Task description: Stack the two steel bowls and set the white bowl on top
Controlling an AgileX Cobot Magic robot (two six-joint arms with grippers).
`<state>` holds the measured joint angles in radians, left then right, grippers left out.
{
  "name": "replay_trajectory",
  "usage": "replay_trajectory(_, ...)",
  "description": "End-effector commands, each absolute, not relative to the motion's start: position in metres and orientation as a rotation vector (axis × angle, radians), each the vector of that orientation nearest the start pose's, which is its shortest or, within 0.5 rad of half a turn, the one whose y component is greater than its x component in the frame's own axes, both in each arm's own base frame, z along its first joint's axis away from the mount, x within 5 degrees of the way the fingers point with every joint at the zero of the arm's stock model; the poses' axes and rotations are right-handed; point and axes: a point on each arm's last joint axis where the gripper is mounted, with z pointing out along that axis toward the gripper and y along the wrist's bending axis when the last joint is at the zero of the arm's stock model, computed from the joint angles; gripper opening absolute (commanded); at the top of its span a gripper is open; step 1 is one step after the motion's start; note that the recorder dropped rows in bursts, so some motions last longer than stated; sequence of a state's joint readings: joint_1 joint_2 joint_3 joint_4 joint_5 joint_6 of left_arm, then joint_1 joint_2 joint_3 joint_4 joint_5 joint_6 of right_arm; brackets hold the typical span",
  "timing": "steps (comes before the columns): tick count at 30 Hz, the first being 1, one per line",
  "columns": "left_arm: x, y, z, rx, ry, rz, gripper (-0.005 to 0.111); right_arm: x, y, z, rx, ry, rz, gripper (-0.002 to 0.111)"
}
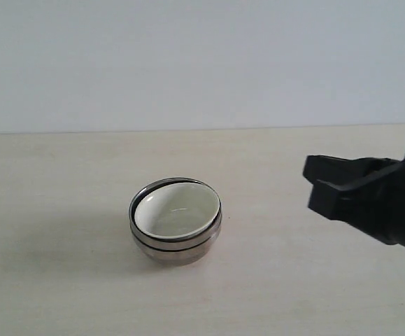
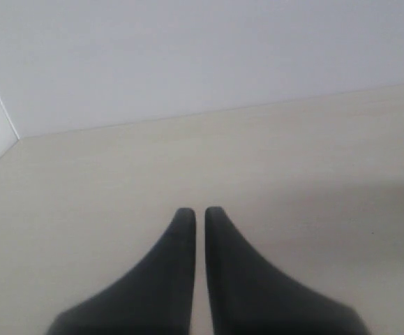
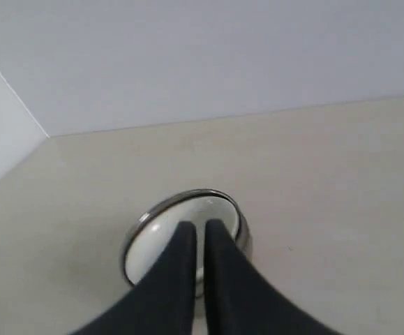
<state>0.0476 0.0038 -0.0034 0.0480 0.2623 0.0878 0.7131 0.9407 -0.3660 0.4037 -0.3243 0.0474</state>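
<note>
**Nested bowl stack with both grippers closed**

Exterior view. Two steel bowls (image 1: pixel 176 250) nested near the middle of the pale table (image 1: pixel 55 294), told apart only here by a dark seam around the wall. One white bowl (image 1: pixel 178 212) seated inside them, slightly tilted, with a dark crescent of gap at its left. Right gripper (image 1: pixel 310 185) at the right edge, well apart from the stack.

Left wrist view. Sole view of the left gripper (image 2: pixel 199 212): pincer drawn to a narrow slit, holding nothing, over bare table before a plain wall (image 2: pixel 188 56).

Right wrist view. Right gripper (image 3: pixel 199 225) pincer likewise narrowed to a slit, empty. Stack beyond the tips, white bowl (image 3: pixel 153 248) ringed by a single distinguishable steel rim.

Count: two steel bowls, one white bowl, two grippers.
</note>
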Motion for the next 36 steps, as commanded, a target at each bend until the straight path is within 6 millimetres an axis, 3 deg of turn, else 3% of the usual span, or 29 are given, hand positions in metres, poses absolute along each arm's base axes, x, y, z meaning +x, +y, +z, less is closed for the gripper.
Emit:
replay_trajectory(1,0.055,0.004,0.19,0.053,1.739,0.131,0.004,0.138,0.076,0.264,-0.132,1.854,0.586,0.0)
replay_trajectory(6,0.055,0.004,0.19,0.053,1.739,0.131,0.004,0.118,0.037,0.253,0.045,1.736,0.469,0.0)
replay_trajectory(13,0.055,0.004,0.19,0.053,1.739,0.131,0.004,0.084,0.014,0.21,0.133,1.646,0.381,0.0)
replay_trajectory(25,0.055,0.004,0.19,0.053,1.739,0.131,0.004,0.056,0.01,0.208,0.033,1.547,0.296,0.0)
replay_trajectory(36,0.055,0.004,0.19,0.053,1.739,0.131,0.004,0.055,0.014,0.191,-0.089,1.734,0.207,0.0)
